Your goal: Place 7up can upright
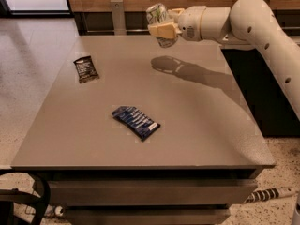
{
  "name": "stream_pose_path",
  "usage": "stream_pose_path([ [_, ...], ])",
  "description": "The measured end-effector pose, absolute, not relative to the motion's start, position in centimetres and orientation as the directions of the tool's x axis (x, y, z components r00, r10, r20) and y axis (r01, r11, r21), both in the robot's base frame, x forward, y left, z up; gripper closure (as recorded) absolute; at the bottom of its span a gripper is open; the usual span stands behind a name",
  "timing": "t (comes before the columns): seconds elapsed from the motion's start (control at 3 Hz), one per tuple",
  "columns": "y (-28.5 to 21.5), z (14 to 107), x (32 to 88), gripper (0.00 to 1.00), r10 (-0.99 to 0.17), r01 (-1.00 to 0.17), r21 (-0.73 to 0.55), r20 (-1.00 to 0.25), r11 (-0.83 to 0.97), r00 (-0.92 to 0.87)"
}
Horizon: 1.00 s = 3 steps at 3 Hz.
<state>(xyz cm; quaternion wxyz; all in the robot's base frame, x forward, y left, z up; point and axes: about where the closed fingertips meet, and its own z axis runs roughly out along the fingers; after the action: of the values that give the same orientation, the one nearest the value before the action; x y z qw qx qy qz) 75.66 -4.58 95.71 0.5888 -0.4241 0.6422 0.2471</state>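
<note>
A small cylindrical silvery-white aluminium 7up can (157, 14) with pale green markings is held in the air above the far edge of the flat grey counter (197, 125), clear of its surface. The can is tilted, not upright: its shiny upper end leans to the left in the camera view and its lower end shows just under the fingers. The cream-coloured two-finger gripper (162, 30) is clamped across the can's middle, with one pale finger (159, 30) lying over the can's front side. The thick white arm (248, 18) comes in from the right side of the view, runs almost level to the gripper, and bends downward at the right edge. A dark shadow (187, 70) of the arm and can falls on the counter below them. A flat black packet (86, 69) lies near the counter's left edge, and a flat blue wrapper (136, 122) lies near the middle, both well apart from the can.
</note>
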Motion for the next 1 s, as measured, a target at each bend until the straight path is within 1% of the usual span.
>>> stream_pose_path([
  [1.0,-6.8,92.7,76.0,1.0,-0.133,-0.861,-0.15,-0.986,0.486,0.097],
])
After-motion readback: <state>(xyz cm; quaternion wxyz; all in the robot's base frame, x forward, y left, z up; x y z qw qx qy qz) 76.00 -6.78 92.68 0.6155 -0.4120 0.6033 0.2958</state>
